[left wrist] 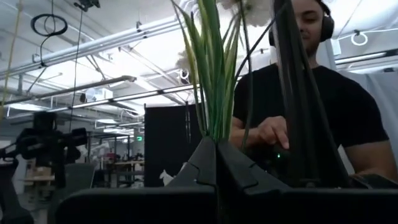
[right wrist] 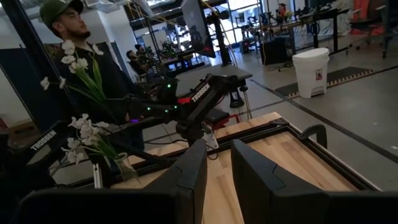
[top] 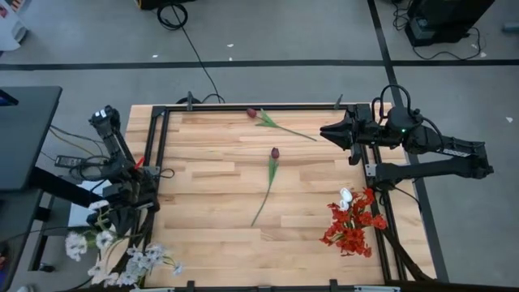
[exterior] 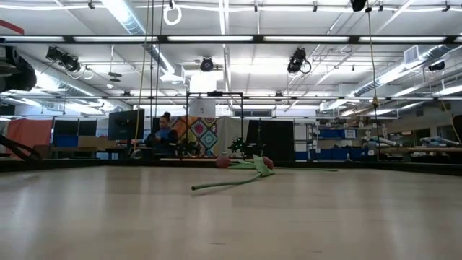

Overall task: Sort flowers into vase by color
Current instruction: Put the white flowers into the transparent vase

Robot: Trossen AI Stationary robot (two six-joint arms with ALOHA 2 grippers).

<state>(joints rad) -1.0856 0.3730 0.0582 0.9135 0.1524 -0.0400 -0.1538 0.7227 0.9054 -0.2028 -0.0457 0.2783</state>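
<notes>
At the left edge of the overhead frame, we see the left gripper (top: 99, 217) clamped on a white flower stem (left wrist: 211, 74), held above the white blossoms (top: 134, 264) at lower left. The right gripper (top: 328, 130), upper right, holds nothing, fingers slightly apart. Two maroon tulips (top: 274, 154) lie mid-table (top: 211, 203); red blooms (top: 350, 231) sit at lower right.

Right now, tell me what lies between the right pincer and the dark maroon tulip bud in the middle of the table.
Only bare wooden table and the end of the other tulip's stem: in the high view nothing else lies between the right pincer and the maroon tulip bud.
</notes>
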